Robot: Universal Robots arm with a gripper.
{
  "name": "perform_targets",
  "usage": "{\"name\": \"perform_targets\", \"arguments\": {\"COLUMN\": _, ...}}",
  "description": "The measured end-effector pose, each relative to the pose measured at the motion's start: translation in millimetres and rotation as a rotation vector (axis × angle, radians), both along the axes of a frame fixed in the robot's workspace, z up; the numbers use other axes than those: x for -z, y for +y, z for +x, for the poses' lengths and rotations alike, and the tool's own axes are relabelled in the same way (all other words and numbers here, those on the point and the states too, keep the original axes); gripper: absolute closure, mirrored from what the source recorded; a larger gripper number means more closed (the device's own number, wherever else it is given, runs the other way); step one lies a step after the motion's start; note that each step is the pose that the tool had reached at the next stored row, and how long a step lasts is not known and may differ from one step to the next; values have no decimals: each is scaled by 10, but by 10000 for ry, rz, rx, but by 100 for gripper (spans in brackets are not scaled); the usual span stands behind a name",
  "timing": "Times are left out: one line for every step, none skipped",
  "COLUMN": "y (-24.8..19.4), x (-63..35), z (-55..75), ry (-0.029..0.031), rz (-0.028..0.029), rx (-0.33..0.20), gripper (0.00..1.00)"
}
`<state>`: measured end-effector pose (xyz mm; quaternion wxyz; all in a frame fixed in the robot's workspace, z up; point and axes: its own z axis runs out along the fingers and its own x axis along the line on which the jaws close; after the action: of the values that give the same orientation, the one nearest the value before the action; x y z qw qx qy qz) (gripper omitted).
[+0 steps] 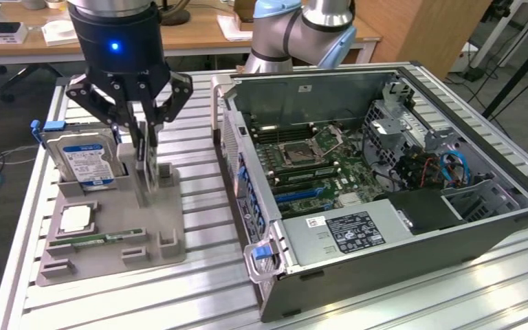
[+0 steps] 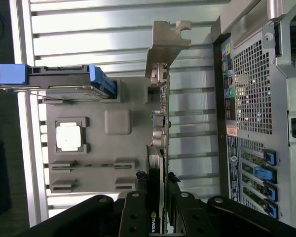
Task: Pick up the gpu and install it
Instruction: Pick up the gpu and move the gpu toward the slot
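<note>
- One gripper (image 1: 145, 148) hangs straight down over the grey holder tray (image 1: 168, 240), at the exterior view's left of the table
- gpu (image 1: 154, 175) stands on its long edge in the tray, directly beneath the wrist and between the two fingers, so it is neither ahead of nor beside the claw
- Claw state: the fingers (image 2: 138, 185) flank the card on its two flat faces and look clenched on it; in the wrist view no gap shows on either side
- Cannot tell whether the card's lower edge has left its slot in the tray
- Long axis: in the wrist view the card is seen edge-on as a thin line running from the fingers out to the silver end bracket (image 2: 167, 47); that line looks parallel to the perforated rear panel (image 2: 251, 74) of the computer case
- Grip sits toward the end away from the bracket, not at mid-length
- Open computer case (image 1: 502, 220) lies on its side at the exterior view's right of the tray, near but apart, with its motherboard (image 1: 310, 165) facing up
- Also in the tray: hard drive (image 1: 80, 158) upright with blue rails, just beyond the card at the exterior view's left; processor chip (image 1: 76, 218) lying flat and memory stick (image 1: 108, 238) standing on its long edge, none touched
</note>
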<state>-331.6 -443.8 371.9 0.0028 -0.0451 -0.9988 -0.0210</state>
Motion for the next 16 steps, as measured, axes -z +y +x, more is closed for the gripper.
{"name": "perform_targets", "arguments": {"y": 0, "x": -11, "z": 0, "ry": 5, "rz": 0, "rx": -1, "gripper": 74}}
{"name": "perform_targets", "arguments": {"y": 0, "x": -25, "z": 0, "ry": 8, "rz": 0, "rx": -1, "gripper": 74}}
{"name": "perform_targets", "arguments": {"y": 0, "x": -42, "z": 0, "ry": 10, "rz": -1, "rx": -1, "gripper": 74}}
{"name": "perform_targets", "arguments": {"y": 0, "x": -61, "z": 0, "ry": 14, "rz": -1, "rx": 0, "gripper": 74}}
{"name": "perform_targets", "arguments": {"y": 0, "x": -80, "z": 0, "ry": 16, "rz": 0, "rx": 0, "gripper": 74}}
{"name": "perform_targets", "arguments": {"y": 0, "x": -99, "z": 0, "ry": 19, "rz": 0, "rx": -1, "gripper": 74}}
{"name": "perform_targets", "arguments": {"y": 0, "x": -118, "z": 0, "ry": 21, "rz": -1, "rx": -1, "gripper": 74}}
{"name": "perform_targets", "arguments": {"y": 0, "x": -137, "z": 0, "ry": 23, "rz": 0, "rx": -1, "gripper": 74}}
{"name": "perform_targets", "arguments": {"y": 0, "x": -157, "z": 0, "ry": 24, "rz": -1, "rx": 0, "gripper": 74}}
{"name": "perform_targets", "arguments": {"y": 0, "x": -176, "z": 0, "ry": 26, "rz": 0, "rx": 0, "gripper": 74}}
{"name": "perform_targets", "arguments": {"y": 0, "x": -198, "z": 0, "ry": 28, "rz": -1, "rx": -1, "gripper": 74}}
{"name": "perform_targets", "arguments": {"y": 0, "x": -218, "z": 0, "ry": 31, "rz": -1, "rx": 0, "gripper": 74}}
{"name": "perform_targets", "arguments": {"y": 0, "x": -238, "z": 0, "ry": 33, "rz": 0, "rx": -1, "gripper": 74}}
{"name": "perform_targets", "arguments": {"y": 0, "x": -258, "z": 0, "ry": 35, "rz": 0, "rx": 0, "gripper": 74}}
{"name": "perform_targets", "arguments": {"y": 0, "x": -277, "z": 0, "ry": 38, "rz": 0, "rx": -1, "gripper": 74}}
{"name": "perform_targets", "arguments": {"y": 0, "x": -296, "z": 0, "ry": 41, "rz": 0, "rx": 0, "gripper": 74}}
